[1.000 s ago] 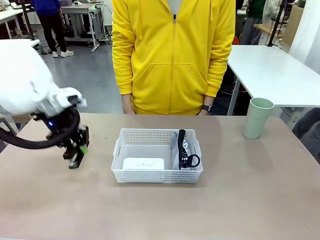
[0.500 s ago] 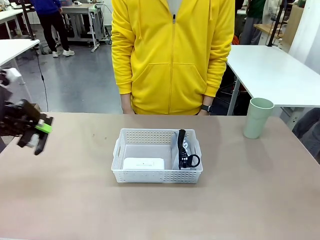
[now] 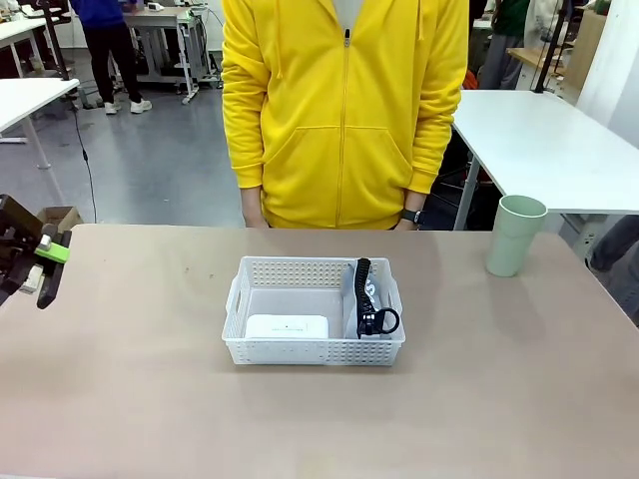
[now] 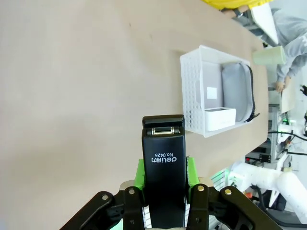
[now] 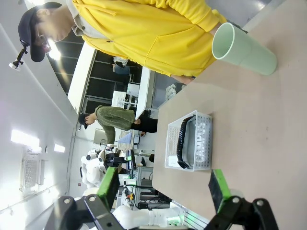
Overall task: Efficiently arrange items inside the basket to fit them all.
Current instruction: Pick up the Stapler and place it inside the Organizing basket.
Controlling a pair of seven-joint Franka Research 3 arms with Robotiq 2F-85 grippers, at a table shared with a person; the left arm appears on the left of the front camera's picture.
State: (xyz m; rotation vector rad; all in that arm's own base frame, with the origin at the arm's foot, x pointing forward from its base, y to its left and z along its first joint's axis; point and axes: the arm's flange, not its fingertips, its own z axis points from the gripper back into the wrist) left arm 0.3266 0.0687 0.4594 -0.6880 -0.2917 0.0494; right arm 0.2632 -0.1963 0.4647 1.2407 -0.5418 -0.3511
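Observation:
The white basket sits mid-table. In its left half lies the white rounded box; the grey pouch with its black strap stands along the right side. My left gripper hangs at the table's far left edge, shut on the black stapler, which is pinched between the green pads. The left wrist view looks past it to the basket, the pouch and the box. The pale green cup stands far right. My right gripper is open, well away from the cup and basket.
A person in a yellow zip jacket stands at the far edge behind the basket, hands down. A white table stands behind on the right. Bare tabletop surrounds the basket on all sides.
My left arm has swung away from beside the basket to the far left edge, rising off the table with the stapler in its jaws. Basket, box, pouch and cup stayed still.

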